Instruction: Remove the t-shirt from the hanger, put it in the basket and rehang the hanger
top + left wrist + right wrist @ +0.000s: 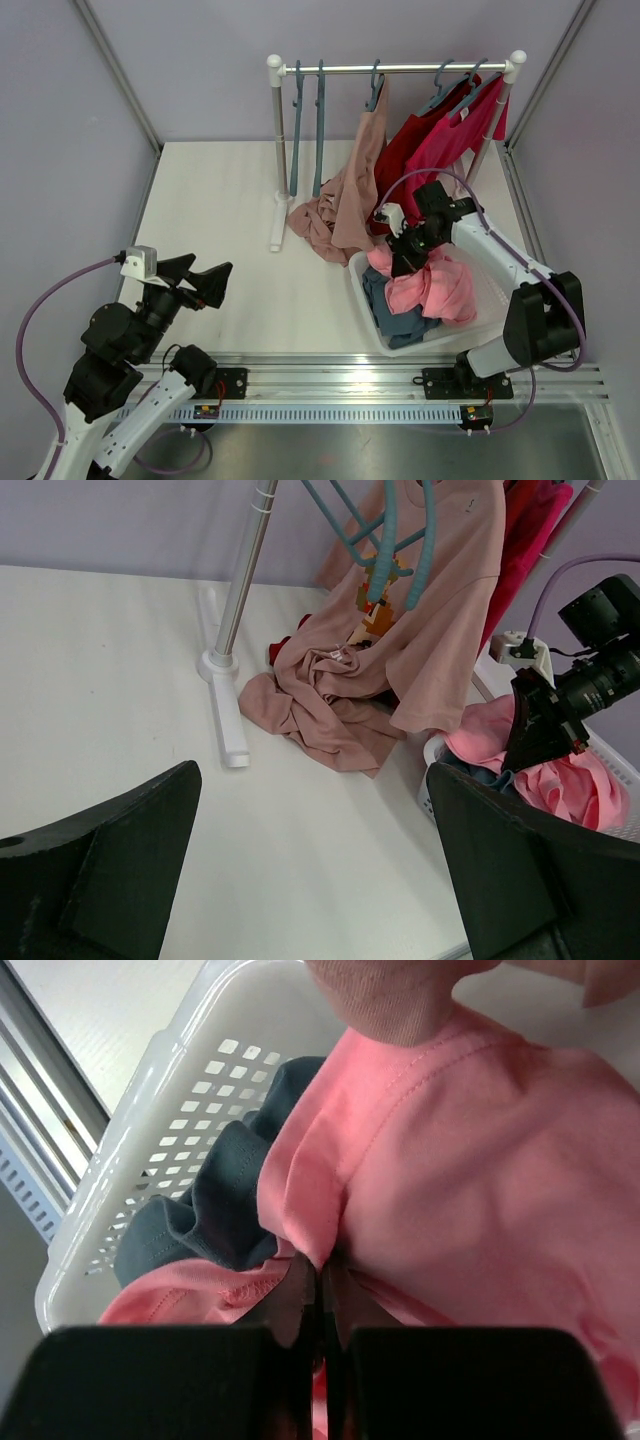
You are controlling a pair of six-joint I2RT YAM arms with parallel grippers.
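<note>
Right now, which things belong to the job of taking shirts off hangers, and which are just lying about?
In the job:
right tool, shut on the pink shirt
basket
tan shirt on its hanger
red shirts on the rack

Lying about:
bare hangers
grey shirt in the basket
left tool, open, off to the side

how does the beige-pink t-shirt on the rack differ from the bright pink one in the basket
Colour: the beige-pink t-shirt is dull; the bright pink t-shirt is vivid coral.
Place: the beige-pink one hangs from a teal hanger, its lower part pooled on the table; the bright pink one lies crumpled in the white basket.
Grip: the right gripper is shut on the bright pink one; nothing holds the beige-pink one.
Both are bunched.
</note>
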